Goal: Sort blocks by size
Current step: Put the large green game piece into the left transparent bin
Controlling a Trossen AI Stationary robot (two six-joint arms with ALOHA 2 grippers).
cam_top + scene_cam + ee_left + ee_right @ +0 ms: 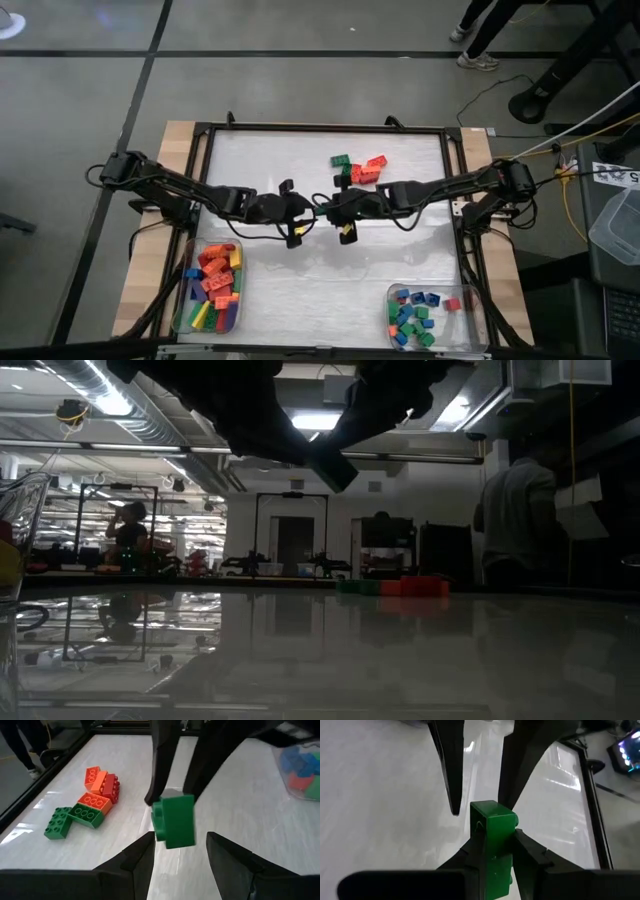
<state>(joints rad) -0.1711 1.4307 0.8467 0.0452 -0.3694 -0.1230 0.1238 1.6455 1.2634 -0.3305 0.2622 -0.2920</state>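
Note:
A green block (492,827) hangs over the middle of the table, with my right gripper (497,834) shut on it. My left gripper (180,841) faces it from the table's left. It is open, one finger on either side of the block's free end (175,822); I cannot tell whether they touch it. In the high view the two grippers (298,215) (335,212) meet at the table's centre. A small heap of green, red and orange blocks (360,168) lies on the table toward the far edge. My right gripper pinches the green block by two opposite sides (490,851) between its two fingers, coming slanting down from the table's right. The block's far end sticks out past the fingertips toward the left gripper. The block is lifted clear of the table.
A clear tray of long blocks (212,287) stands at the near left corner, and a clear tray of small blocks (425,312) at the near right. A black frame (200,160) rims the table. The loose heap (85,800) lies beyond the grippers. People stand in the room behind.

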